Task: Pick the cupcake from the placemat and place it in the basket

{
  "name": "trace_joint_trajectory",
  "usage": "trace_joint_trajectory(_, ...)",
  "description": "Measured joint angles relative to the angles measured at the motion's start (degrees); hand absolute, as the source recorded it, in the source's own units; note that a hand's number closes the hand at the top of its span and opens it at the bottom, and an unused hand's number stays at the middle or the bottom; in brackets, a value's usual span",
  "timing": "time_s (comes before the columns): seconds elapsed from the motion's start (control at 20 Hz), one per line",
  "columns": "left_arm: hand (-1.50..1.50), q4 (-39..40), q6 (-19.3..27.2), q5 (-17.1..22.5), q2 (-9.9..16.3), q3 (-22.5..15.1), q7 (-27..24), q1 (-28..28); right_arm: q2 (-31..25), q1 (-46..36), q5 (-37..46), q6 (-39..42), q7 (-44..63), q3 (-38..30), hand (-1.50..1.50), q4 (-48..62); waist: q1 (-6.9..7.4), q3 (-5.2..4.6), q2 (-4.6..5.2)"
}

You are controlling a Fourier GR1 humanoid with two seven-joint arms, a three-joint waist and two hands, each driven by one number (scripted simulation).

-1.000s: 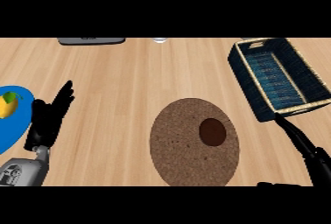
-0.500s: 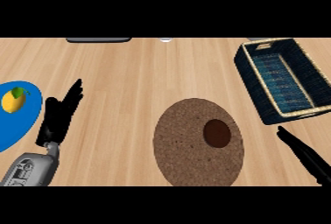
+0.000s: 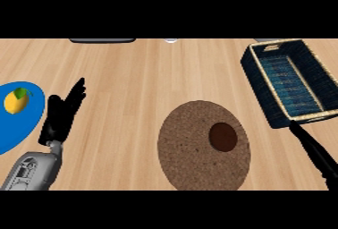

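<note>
A lemon (image 3: 16, 101) is lying on a blue plate (image 3: 20, 129) at the far left. The left hand (image 3: 63, 114) is resting beside it, fingers straight, holding nothing. The dark cupcake (image 3: 223, 136) is sitting on the round brown placemat (image 3: 195, 145) mid-bench (image 3: 152, 71). The right hand (image 3: 315, 150), fingers extended and empty, is pointing toward the blue basket (image 3: 254, 74).

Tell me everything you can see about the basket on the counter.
The basket is a long rectangular box at the counter's far right, lying at a slant. Its walls look dark navy, with a pale, straw-like woven rim around the top. The inside shows a blue, ribbed woven floor with nothing in it. It sits upright, open side up. Its top edge runs to the edge of the view. The right hand shows just below its near end, apparently not touching it; the placemat lies apart, to its lower left.
</note>
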Motion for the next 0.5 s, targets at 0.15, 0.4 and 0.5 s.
trace_joint_trajectory(0.15,0.00,1.49,-0.82,-0.66,-0.47,1.18,0.19,-1.44,1.95,-0.53,1.73,0.26,-1.68,-0.69,-1.50,2.28,0.01,0.00,0.01)
trace_joint_trajectory(0.4,0.00,0.79,-1.51,-1.86,-1.38,1.87,0.07,-0.72,5.66,-1.39,4.85,-0.62,-6.25,0.31,-1.50,9.12,0.16,0.03,0.03)
trace_joint_trajectory(0.5,0.00,0.11,-2.10,-1.90,-1.49,2.44,0.93,-0.83,7.35,-2.77,5.86,-0.92,-7.58,0.97,-1.50,12.32,0.22,0.03,0.03)
